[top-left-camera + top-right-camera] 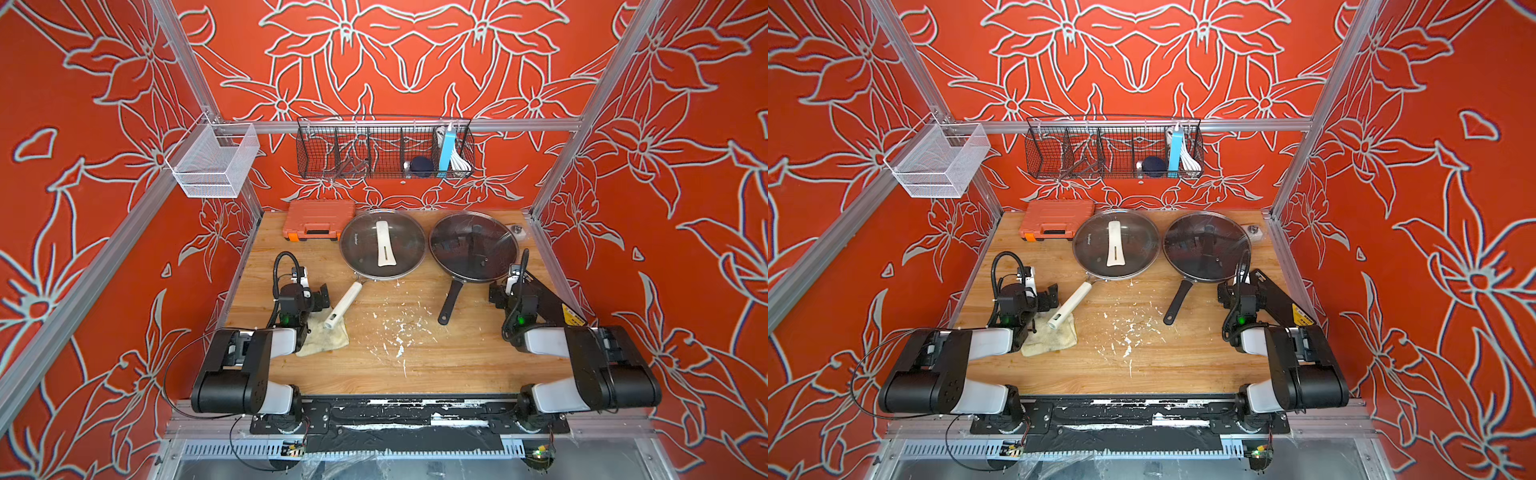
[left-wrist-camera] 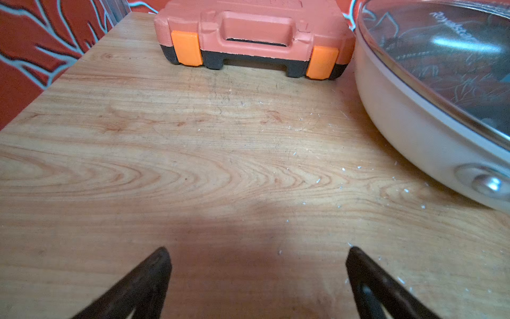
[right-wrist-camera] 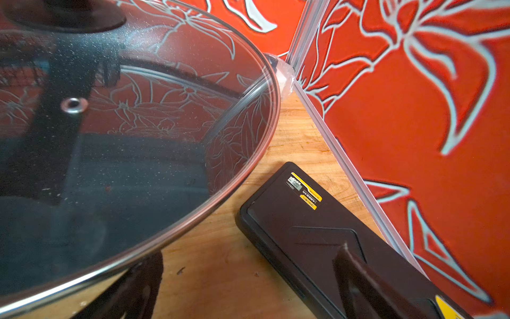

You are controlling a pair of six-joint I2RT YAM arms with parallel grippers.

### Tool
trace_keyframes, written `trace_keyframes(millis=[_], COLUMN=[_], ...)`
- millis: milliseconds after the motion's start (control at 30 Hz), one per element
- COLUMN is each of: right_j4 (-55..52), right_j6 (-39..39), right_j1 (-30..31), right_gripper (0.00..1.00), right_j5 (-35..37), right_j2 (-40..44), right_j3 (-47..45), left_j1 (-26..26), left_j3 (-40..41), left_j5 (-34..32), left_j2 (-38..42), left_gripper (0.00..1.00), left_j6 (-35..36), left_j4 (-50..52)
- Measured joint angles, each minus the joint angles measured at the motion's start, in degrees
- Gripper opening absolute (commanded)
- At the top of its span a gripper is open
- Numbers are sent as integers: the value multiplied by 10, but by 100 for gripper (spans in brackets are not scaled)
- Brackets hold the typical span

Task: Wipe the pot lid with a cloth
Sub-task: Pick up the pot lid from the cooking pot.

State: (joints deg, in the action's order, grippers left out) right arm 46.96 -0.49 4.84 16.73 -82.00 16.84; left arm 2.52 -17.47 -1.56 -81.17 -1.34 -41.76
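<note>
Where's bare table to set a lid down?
Widest: the front strip of the table, between the arm bases, nearer than the cloth. Smaller: the wood between orange case and left gripper. Crowded: the back row of orange case, white pan and black pan, and the right edge with the black case.

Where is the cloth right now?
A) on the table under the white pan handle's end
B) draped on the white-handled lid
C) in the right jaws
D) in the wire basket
A: the cloth lies flat with the end of the white pan handle over it.
</note>
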Motion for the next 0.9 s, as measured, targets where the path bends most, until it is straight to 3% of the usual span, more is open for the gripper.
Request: trace_keyframes(millis=[900], right_j4=[2], right_j6=[0], right_j1=[0], right_gripper=[99], right_j5=[0], right_j2=[3], right_j3=[-3], left_j1=[0], left_j3=[-1], left_j5=[-10], left_j2=[12], left_gripper=[99], left_j6=[-2], left_j4=[12])
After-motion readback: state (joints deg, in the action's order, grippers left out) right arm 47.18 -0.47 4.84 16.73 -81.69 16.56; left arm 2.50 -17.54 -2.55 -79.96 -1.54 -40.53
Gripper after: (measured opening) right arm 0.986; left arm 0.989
